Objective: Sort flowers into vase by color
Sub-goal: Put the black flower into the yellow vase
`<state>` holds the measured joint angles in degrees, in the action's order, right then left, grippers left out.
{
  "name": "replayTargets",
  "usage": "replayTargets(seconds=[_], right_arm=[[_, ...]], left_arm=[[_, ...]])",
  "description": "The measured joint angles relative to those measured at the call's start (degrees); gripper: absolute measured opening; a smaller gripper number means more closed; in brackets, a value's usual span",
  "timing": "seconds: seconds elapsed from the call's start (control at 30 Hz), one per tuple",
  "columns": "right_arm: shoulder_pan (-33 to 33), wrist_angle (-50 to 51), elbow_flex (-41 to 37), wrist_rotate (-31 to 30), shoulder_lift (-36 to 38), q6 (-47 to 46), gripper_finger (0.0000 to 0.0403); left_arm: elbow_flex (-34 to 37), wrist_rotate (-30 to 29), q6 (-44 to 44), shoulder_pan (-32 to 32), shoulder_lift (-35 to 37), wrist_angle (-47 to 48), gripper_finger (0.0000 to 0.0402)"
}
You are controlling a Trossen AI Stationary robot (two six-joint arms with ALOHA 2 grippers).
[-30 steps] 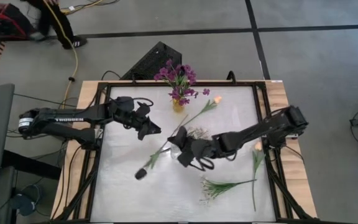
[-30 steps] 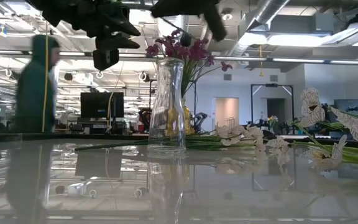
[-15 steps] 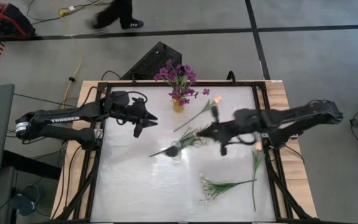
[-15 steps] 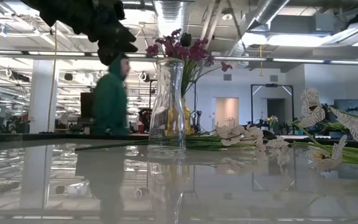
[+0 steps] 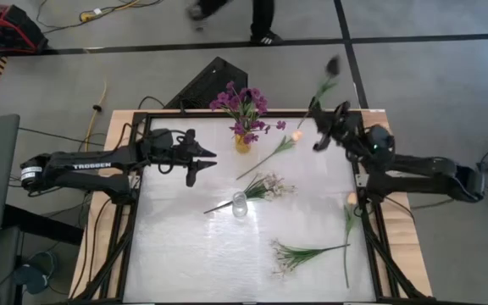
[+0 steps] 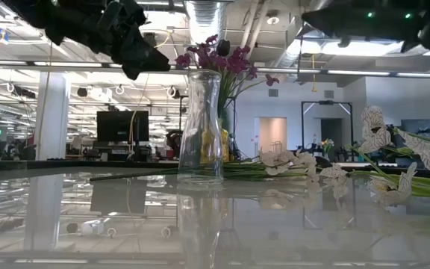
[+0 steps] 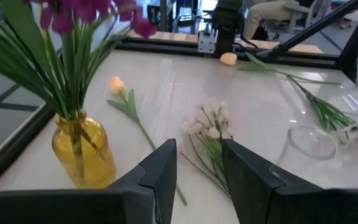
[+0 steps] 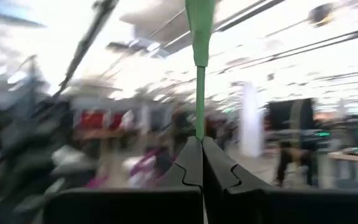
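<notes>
Pinching a dark-budded flower [image 5: 325, 78], right end effector [image 5: 318, 129] closed.

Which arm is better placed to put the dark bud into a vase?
The right. Its gripper is already shut on the dark bud's stem, raised near the table's far right corner. The left gripper hangs open and empty beside the yellow vase.
</notes>
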<state>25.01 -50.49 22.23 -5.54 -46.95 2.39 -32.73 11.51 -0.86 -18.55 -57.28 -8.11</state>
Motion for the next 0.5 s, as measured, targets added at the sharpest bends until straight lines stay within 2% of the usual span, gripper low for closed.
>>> replayTargets(seconds=[0.17,0.27,0.4,0.5], right_arm=[[11.3,-5.5,1.2,1.2,-5.9,-5.7,0.0017],[16.8,-10.0,2.2,5.7,-13.0,-13.1,0.0017],[18.3,-23.6,4.4,11.5,-27.4,-21.9,0.0017],[16.8,-35.3,7.3,12.9,-38.4,-26.4,0.0017]], left_arm=[[3.3,1.2,4.0,0.0,0.0,-6.5,0.0116],[5.2,4.4,6.8,0.0,0.0,-13.7,0.0116],[6.7,4.8,6.4,0.2,0.0,-19.6,0.0116],[6.8,2.5,3.6,0.1,0.0,-19.9,0.0116]])
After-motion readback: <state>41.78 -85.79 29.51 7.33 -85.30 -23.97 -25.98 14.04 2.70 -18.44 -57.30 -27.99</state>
